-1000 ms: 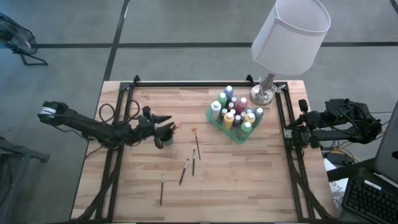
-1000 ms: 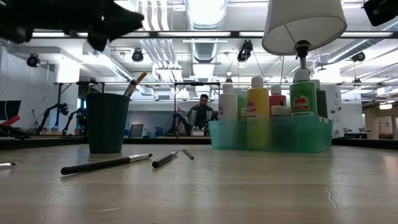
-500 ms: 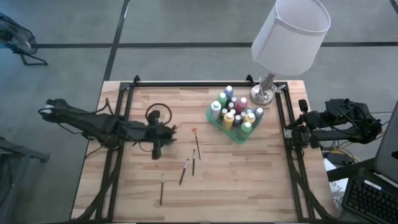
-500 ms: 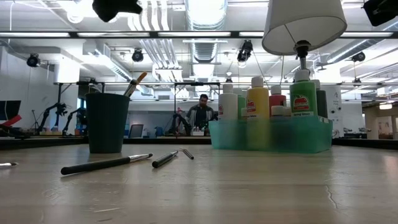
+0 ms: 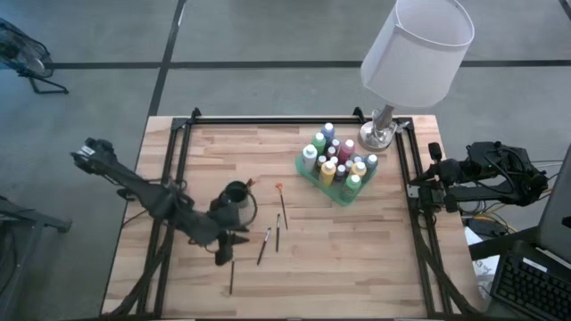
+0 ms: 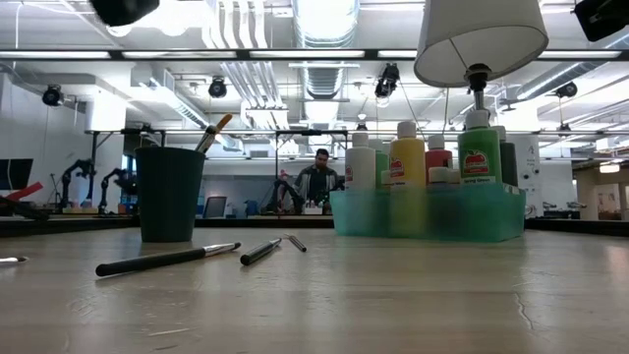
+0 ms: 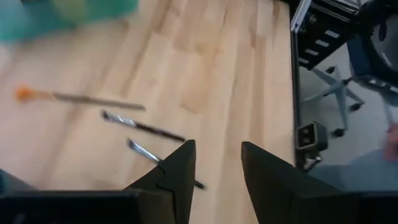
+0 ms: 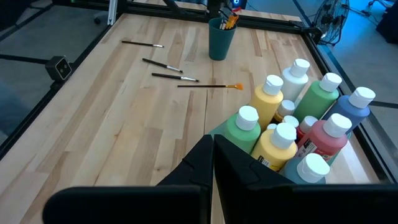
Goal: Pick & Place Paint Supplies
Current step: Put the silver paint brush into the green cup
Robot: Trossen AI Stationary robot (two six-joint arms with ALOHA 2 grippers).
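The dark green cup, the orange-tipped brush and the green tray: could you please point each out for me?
dark green cup (image 8: 221,41), right wrist view, on its outer wall.
orange-tipped brush (image 8: 208,86), right wrist view, on its handle.
green tray (image 6: 432,214), low view, on its front wall.

A lab: ceiling ducts (image 6: 236,84), other robot arms (image 6: 84,182).

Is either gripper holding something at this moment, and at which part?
Nothing is held. The left gripper hangs open above the loose brushes with bare fingers. The right gripper is shut on nothing, at the table's right edge.
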